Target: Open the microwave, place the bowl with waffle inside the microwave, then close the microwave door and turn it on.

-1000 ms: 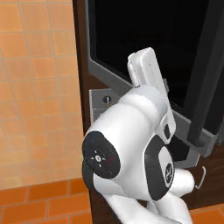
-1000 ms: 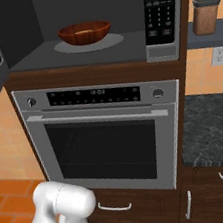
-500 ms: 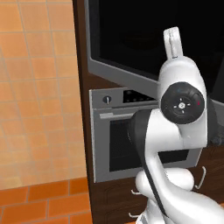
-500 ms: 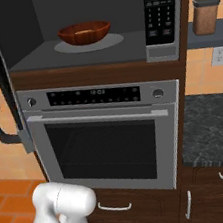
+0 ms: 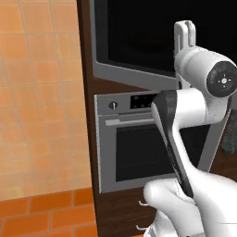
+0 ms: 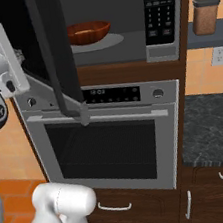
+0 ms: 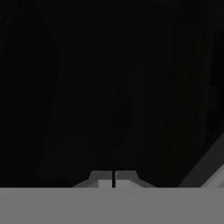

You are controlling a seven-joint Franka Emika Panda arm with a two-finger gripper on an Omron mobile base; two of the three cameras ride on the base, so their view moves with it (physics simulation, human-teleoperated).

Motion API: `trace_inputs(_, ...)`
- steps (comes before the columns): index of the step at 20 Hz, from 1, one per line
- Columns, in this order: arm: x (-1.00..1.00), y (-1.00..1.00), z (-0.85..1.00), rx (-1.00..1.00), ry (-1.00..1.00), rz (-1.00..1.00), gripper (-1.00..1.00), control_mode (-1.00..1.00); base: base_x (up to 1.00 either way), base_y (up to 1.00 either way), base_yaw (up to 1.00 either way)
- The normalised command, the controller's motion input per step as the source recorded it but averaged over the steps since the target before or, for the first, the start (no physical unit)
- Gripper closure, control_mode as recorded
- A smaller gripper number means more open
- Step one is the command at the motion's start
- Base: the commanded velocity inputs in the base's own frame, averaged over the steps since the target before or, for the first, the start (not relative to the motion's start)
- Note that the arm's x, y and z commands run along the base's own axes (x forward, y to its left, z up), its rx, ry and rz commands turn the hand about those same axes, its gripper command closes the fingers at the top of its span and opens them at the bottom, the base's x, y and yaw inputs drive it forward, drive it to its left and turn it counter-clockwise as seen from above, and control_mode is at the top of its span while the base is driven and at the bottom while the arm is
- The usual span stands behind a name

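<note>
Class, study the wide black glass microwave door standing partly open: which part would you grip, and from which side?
Grip the dark vertical bar handle on the black glass microwave door, around its middle. It stands off the panel along the free edge, so shut jaws would probably need to open and straddle it sideways, coming from the room side.

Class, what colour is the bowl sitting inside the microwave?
The bowl is reddish-brown, like wood; it shows best in the right base view.

Microwave (image 6: 158,23) cavity floor carries a pale round turntable plate (image 6: 98,42), centre of the cavity, left of the keypad. Brown bowl (image 6: 89,32) sits directly on the plate. Shelf (image 6: 208,41) right of the microwave holds a brown lidded jar (image 6: 205,16), upright.
</note>
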Motion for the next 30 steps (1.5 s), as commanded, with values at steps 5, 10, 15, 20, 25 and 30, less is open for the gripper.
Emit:
trace_inputs(5,0.82,-0.20,0.00,0.04,0.01,0.09,1.00,-1.00,0.00,0.00,0.00)
trace_inputs(10,0.95,-0.23,0.00,0.04,0.23,0.01,1.00,-1.00,0.00,0.00,0.00)
trace_inputs(15,0.88,-0.21,-0.06,0.04,0.04,0.06,1.00,-1.00,0.00,0.00,0.00)
trace_inputs(20,0.98,-0.17,-0.34,0.04,-0.07,0.15,1.00,-1.00,0.00,0.00,0.00)
trace_inputs(25,1.00,-0.07,-0.37,0.01,-0.05,0.17,1.00,-1.00,0.00,0.00,0.00)
trace_inputs(30,0.58,0.00,-0.20,0.00,0.01,0.08,1.00,-1.00,0.00,0.00,0.00)
